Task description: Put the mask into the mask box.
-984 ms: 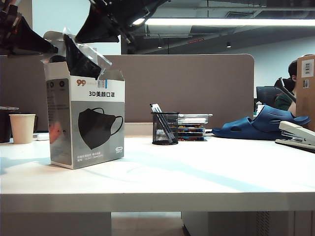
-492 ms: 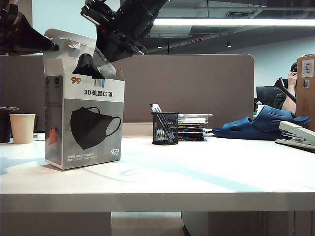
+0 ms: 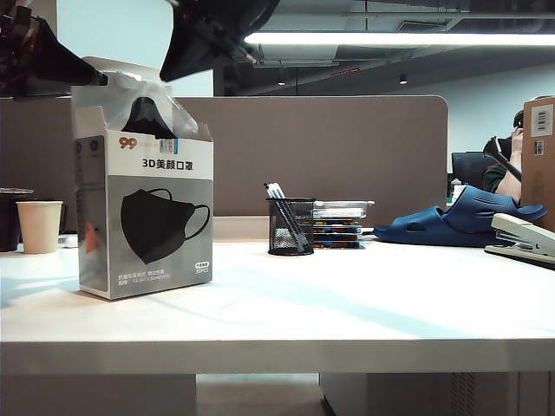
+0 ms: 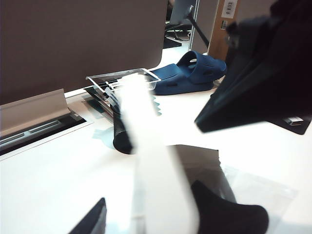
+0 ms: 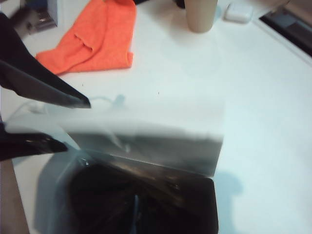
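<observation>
The black wrapped mask (image 3: 146,117) pokes upright from the tall white-grey carton (image 3: 147,217); right gripper (image 3: 169,69), fingers closed empty, hovers nearer; left gripper (image 3: 100,80), fingers part-open, at the flap.

Mask box (image 3: 146,212) stands near the desk's (image 3: 347,303) left front; its mouth is plugged by the mask (image 3: 147,117), left gripper (image 3: 95,80) at the rear flap, right gripper (image 3: 178,69) just above. Paper cup (image 3: 39,226) at left edge. Pen holder (image 3: 290,226), tray stack (image 3: 340,224), slippers (image 3: 460,218), stapler (image 3: 525,238) line the rear and right. Front centre free.
</observation>
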Motion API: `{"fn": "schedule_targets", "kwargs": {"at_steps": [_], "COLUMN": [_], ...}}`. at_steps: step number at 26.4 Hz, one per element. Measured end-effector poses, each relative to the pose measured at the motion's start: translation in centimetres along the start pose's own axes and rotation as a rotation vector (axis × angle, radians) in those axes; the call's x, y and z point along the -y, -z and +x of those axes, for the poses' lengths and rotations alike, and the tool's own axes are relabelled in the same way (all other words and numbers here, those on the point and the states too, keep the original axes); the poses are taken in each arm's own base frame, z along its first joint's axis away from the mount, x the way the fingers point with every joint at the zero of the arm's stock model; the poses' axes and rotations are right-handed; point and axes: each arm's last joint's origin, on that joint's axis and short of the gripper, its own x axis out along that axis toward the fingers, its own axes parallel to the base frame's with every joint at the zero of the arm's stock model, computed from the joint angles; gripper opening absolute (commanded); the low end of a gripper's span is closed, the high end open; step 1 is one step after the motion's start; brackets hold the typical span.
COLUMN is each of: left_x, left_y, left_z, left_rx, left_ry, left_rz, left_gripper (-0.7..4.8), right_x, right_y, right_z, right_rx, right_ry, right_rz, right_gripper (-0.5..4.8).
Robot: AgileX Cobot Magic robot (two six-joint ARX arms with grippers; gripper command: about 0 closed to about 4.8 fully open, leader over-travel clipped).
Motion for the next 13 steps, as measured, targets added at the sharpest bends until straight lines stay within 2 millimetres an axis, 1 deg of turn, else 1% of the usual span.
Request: {"fn": "schedule_targets", "kwargs": {"at_steps": [2, 3, 4, 5, 6, 7, 8, 11, 13], "left_x": [0.1, 0.1, 0.1, 0.2, 0.2, 0.2, 0.2, 0.2, 0.2], "left_y": [0.0, 0.0, 0.0, 0.0, 0.0, 0.0, 0.0, -0.1, -0.4], "left_z": [0.0, 0.0, 0.0, 0.0, 0.0, 0.0, 0.0, 0.0, 0.0], "left_rx": [0.003, 0.004, 0.005, 0.007, 0.008, 0.008, 0.008, 0.015, 0.031], "left_ry": [0.027, 0.039, 0.051, 0.068, 0.074, 0.08, 0.08, 0.08, 0.079], "left_rz": [-0.018, -0.021, -0.02, -0.02, -0.02, -0.028, -0.035, -0.031, -0.013], "left_gripper": [2.61, 2.95, 3.49, 3.53, 3.55, 3.55, 3.55, 3.55, 3.91], "right_x": [-0.1, -0.2, -0.4, -0.3, -0.2, 0.1, 0.2, 0.8, 0.8], "right_y": [-0.8, -1.1, -1.4, -1.8, -2.0, -2.3, -2.3, -2.8, -3.2], "right_z": [-1.6, -2.3, -2.9, -4.0, -4.5, -5.4, -5.7, -7.8, -9.0], "right_rx": [0.031, 0.044, 0.056, 0.075, 0.083, 0.098, 0.103, 0.134, 0.156], "right_ry": [0.01, 0.015, 0.027, 0.06, 0.074, 0.102, 0.11, 0.149, 0.162], "right_rz": [-0.007, -0.012, -0.016, -0.019, -0.02, -0.022, -0.023, -0.02, -0.024], "right_gripper": [-0.02, -0.02, -0.02, -0.02, -0.02, -0.02, -0.02, -0.02, -0.02]}}
